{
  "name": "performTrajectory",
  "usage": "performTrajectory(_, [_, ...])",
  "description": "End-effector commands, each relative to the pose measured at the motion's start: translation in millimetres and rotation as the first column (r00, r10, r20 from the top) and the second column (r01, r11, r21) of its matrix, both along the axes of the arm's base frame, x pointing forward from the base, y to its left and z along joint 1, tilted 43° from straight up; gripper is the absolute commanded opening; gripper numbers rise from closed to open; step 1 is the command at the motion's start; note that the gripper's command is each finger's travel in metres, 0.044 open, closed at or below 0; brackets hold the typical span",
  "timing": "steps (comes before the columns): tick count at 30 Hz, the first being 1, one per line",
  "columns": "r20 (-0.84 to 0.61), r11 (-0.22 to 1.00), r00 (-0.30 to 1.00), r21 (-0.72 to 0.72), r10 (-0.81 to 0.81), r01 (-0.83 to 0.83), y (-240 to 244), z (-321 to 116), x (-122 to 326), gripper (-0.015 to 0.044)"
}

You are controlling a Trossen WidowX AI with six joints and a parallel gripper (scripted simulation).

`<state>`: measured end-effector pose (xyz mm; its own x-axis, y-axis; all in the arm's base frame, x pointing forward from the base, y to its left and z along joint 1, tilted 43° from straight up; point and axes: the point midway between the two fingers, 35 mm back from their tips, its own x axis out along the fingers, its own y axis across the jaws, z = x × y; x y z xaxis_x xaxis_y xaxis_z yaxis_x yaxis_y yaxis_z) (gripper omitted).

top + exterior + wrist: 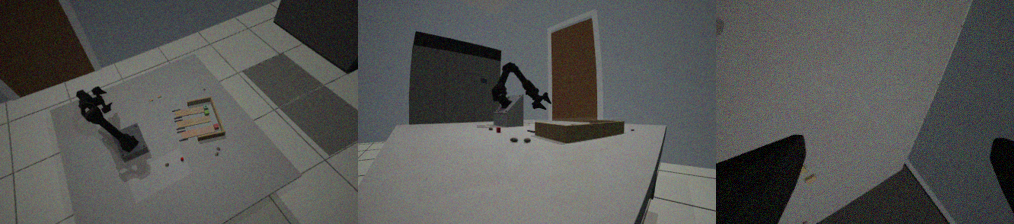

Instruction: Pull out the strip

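My gripper (109,97) (548,106) (897,147) is open and empty, raised well above the table and away from the strips. Three flat wooden strips, one at the back (187,113), one in the middle (192,123) and a pinker one in front (194,132), lie side by side, reaching into a low wooden frame (218,116) (583,131). A pink-red cube (216,126) sits at the inner end of the front strip. A teal cube (206,107) and a green cube (206,112) sit close together at the back strip's inner end. No label is readable. The frame's wall hides strips and cubes in the exterior view.
Thin dark bars (178,118) stand by the strips' outer ends. A small red object (182,158) (498,129), a brown one (167,164) and two pebbles (218,148) (513,139) lie in front. Two small orange pieces (159,97) lie behind. The arm stands on a grey base (137,153).
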<state>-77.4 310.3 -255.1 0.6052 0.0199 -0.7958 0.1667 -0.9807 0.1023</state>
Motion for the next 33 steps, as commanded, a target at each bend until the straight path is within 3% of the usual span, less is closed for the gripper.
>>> performTrajectory(1, [-0.001,1.000,1.000,0.004,-0.005,0.005,1,1,1,0.0400])
performTrajectory(5, [-0.023,0.987,0.992,0.101,-0.125,0.126,15,19,22,0.0400])
performTrajectory(9, [-0.087,0.888,0.932,0.284,-0.351,0.361,36,55,71,0.0400])
performTrajectory(14, [-0.200,0.648,0.792,0.478,-0.577,0.593,44,103,144,0.0400])
performTrajectory(19, [-0.334,0.317,0.606,0.619,-0.722,0.718,30,150,218,0.0400])
performTrajectory(26, [-0.533,-0.196,0.339,0.713,-0.776,0.673,-29,212,309,0.0400])
performTrajectory(33, [-0.722,-0.639,0.142,0.672,-0.677,0.373,-126,270,369,0.0400])
